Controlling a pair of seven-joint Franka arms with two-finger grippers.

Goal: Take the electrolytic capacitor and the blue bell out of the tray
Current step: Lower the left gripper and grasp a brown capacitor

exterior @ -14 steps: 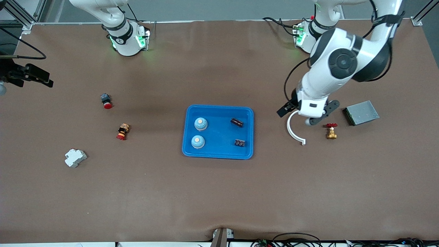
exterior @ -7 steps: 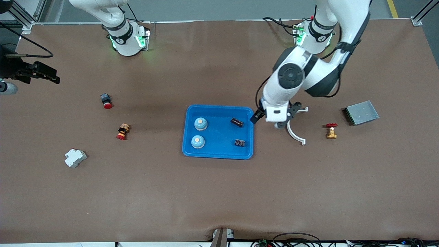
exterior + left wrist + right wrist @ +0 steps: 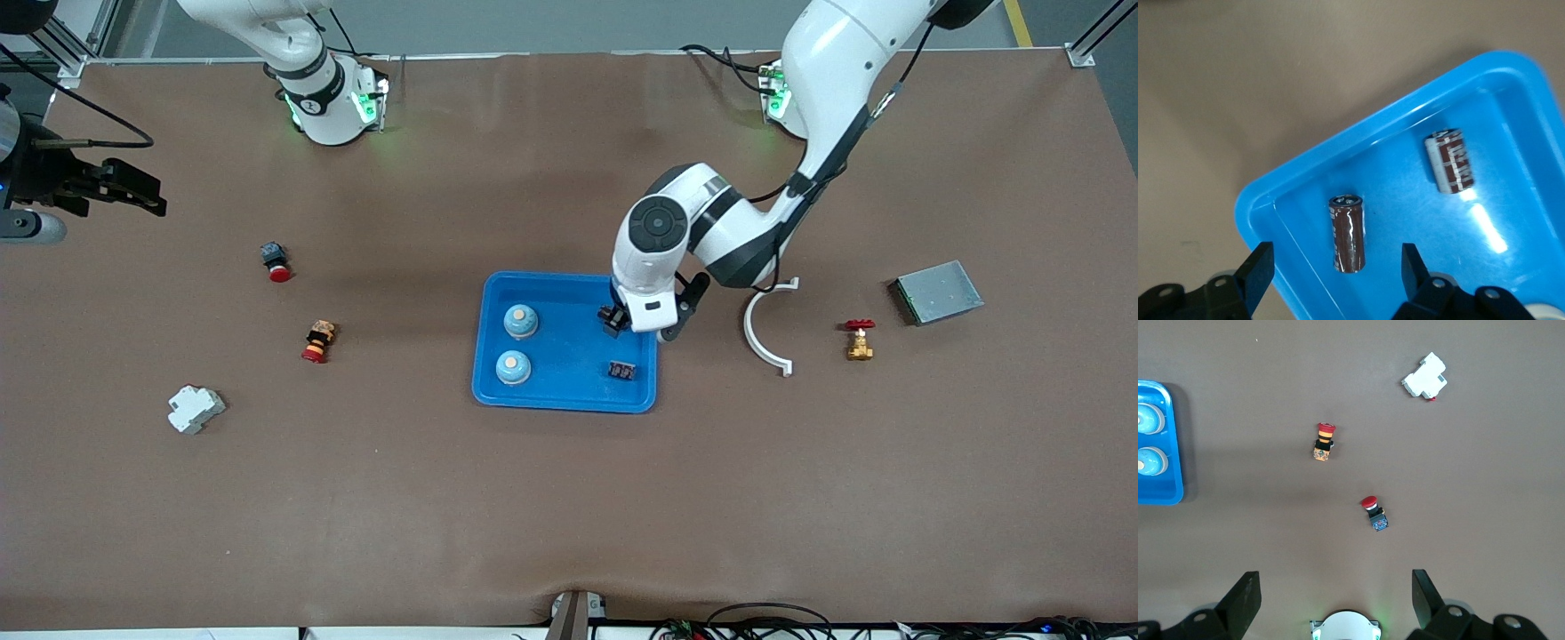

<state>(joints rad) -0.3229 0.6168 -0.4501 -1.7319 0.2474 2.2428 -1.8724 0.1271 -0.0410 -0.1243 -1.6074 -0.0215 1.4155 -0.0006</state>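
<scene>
Two capacitors lie on their sides in the blue tray (image 3: 569, 400): one capacitor (image 3: 1347, 232) is framed between the spread fingers (image 3: 1258, 272) of the left gripper (image 3: 1335, 277), untouched by either, and the second capacitor (image 3: 622, 370) rests nearer to the front camera, at the same end of the tray. Two bells stand upright at the tray's end toward the right arm, the first bell (image 3: 521, 321) farther from the front camera than the second bell (image 3: 513, 366).

The left gripper is seen low over the tray. The right gripper (image 3: 1335, 600) is held high over the surface (image 3: 569, 516) at the right arm's end, fingers spread wide and holding nothing.

Toward that end, two red-capped buttons and a white breaker (image 3: 195, 409) are spotted. Toward the left arm's end, a white curved clip (image 3: 762, 339), a brass valve (image 3: 859, 339) and a grey metal box (image 3: 938, 292) are laid out.
</scene>
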